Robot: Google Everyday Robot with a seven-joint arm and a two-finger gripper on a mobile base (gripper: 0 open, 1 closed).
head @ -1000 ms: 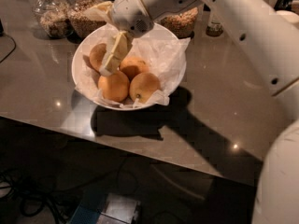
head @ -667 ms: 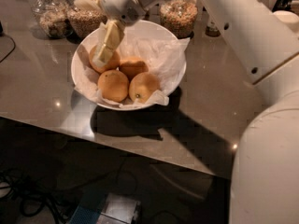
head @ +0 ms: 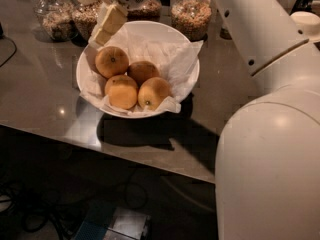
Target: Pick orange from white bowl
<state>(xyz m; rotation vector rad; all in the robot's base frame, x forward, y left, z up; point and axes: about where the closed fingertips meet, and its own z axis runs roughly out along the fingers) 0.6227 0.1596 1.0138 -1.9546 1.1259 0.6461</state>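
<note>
The white bowl point(head: 155, 27), lined with crinkled white paper, stands on the grey table and holds four orange fruits. The orange point(head: 112, 61), the roundest one with a dark stem dot, lies at the bowl's far left. Three more orange fruits point(head: 121, 91) lie beside it, toward the front and middle. My gripper point(head: 107, 25) hangs over the bowl's far-left rim, just above and behind the orange, without touching it. It holds nothing that I can see.
Glass jars of grain point(head: 52, 15) point(head: 192, 11) stand right behind the bowl. My white arm point(head: 265, 134) fills the right side. The table's front edge point(head: 125, 156) runs just below the bowl, with cables on the dark floor beneath.
My gripper has risen out of the bowl and moved back and left, from over the far-left fruit to the rim. The fruits have not moved.
</note>
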